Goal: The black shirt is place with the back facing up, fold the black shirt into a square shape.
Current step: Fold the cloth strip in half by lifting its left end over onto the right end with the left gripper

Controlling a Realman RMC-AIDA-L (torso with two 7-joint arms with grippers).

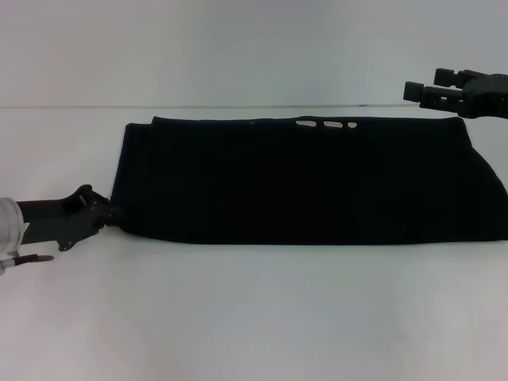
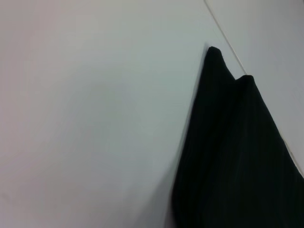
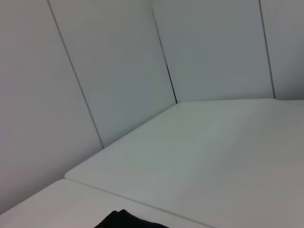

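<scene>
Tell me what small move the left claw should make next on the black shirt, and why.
Probably close on the near left corner and lift it a little. The left claw sits right at that corner of the black shirt, which lies as a long band, not yet square. The right claw hovers apart.

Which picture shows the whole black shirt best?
The head view: the black shirt lies there as a long folded band across the table. The left wrist view shows only one end of it, and the right wrist view only a tiny edge.

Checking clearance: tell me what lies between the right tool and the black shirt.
Nothing: in the head view the right tool hovers above the black shirt's far right corner, with only bare white table between.
</scene>
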